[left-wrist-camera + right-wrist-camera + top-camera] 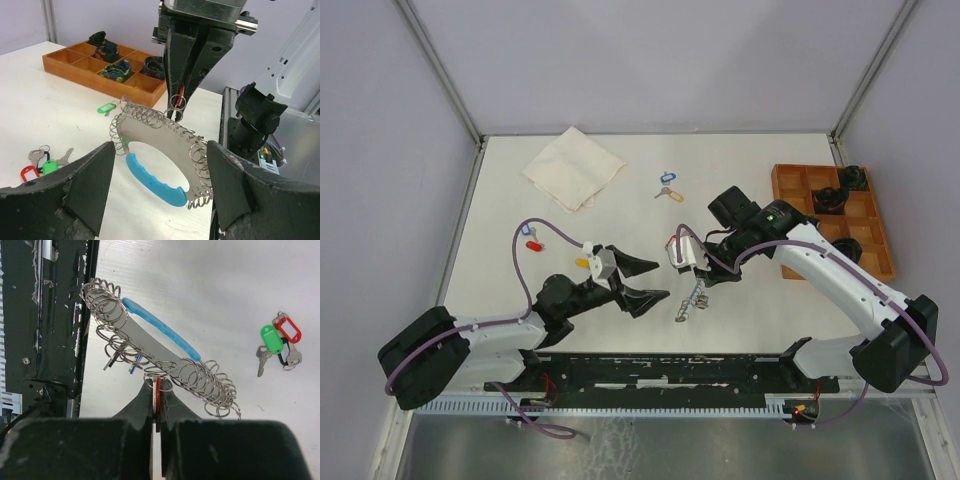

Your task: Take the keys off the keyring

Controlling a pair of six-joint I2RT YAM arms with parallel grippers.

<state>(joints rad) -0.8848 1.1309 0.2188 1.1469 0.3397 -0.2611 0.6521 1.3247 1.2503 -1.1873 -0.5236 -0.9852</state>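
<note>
We find the right claw (pixel 156 386) pinched tight on a red tag (pixel 158 402), whose small ring hooks into the keyring (pixel 150 179). The keyring (silvery coils joined to a blue band) hangs tilted from that tag, near the front edge of the table (pixel 500 190); whether it touches the surface we cannot tell. The left claw (pixel 661 280) stands wide, holding nothing; its wrist view shows the keyring between its fingers, untouched. Keys (pixel 114 359) dangle under the coils. Loose keys (pixel 278 342) with green and red tags lie on the table. A tray (pixel 800 168) sits far right
</note>
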